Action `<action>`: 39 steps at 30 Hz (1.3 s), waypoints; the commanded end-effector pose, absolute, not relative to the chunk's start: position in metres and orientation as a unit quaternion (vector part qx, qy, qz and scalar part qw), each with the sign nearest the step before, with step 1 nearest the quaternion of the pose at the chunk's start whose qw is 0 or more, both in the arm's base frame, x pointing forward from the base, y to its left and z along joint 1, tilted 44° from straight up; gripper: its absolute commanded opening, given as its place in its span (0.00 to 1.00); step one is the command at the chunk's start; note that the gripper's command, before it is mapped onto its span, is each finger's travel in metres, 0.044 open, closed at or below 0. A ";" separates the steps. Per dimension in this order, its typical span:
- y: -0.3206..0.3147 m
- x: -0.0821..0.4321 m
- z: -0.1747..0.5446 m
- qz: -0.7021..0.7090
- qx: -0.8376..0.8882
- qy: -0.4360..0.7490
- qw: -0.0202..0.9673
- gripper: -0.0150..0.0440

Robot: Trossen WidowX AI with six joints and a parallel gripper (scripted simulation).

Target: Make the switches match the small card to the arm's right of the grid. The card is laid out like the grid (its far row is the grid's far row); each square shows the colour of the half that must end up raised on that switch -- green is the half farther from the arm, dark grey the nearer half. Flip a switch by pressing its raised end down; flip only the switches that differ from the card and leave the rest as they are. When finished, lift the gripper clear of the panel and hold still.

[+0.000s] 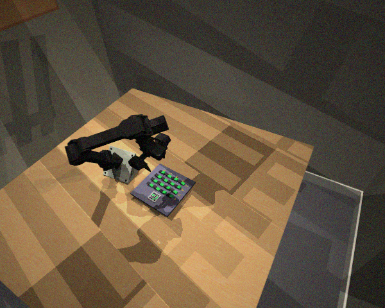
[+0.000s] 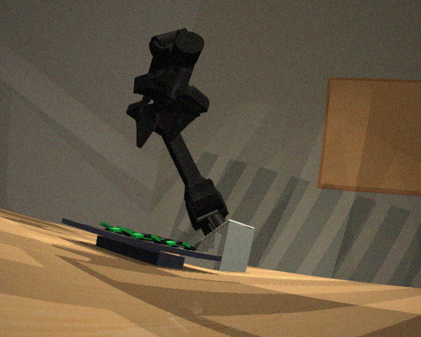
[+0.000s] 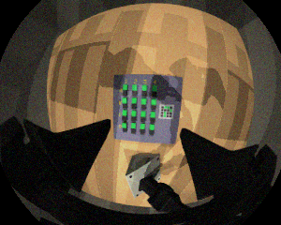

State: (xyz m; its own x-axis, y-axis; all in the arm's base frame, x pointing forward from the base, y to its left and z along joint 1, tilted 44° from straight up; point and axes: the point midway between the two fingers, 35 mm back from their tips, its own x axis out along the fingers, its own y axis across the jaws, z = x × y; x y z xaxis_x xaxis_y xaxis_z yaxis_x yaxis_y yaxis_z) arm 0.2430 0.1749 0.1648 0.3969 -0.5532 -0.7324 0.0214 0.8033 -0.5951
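The slate-blue panel (image 1: pixel 142 190) (image 2: pixel 83 227) (image 3: pixel 172 133) carries four rows of four rocker switches (image 1: pixel 166 179) (image 2: pixel 138 236) (image 3: pixel 134 100), each with a green half and a dark grey half. The small card (image 1: pixel 154 196) (image 3: pixel 166 112) is a white-edged square right of the grid in the wrist view, with green and dark squares; its exact pattern is too small to read surely. Which halves are raised cannot be told for every switch. A shadow covers the panel's far right corner. My gripper (image 2: pixel 155 142) (image 3: pixel 146 127) is open, holds nothing and hangs well above the panel.
The arm's pale base plate (image 1: pixel 131 165) (image 2: pixel 236 246) (image 3: pixel 137 180) stands just outside the panel's near edge. The wooden table (image 1: pixel 219 245) has patchy shadows. An orange board (image 2: pixel 377 137) shows in the background of the exterior view.
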 end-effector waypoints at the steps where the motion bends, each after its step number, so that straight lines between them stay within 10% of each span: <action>1: 0.174 0.245 0.163 -0.182 -0.258 0.520 0.794 0.89; 15: 0.126 0.317 0.080 -0.213 -0.296 0.575 0.732 0.26; 39: 0.092 0.329 0.044 -0.211 -0.299 0.567 0.738 0.25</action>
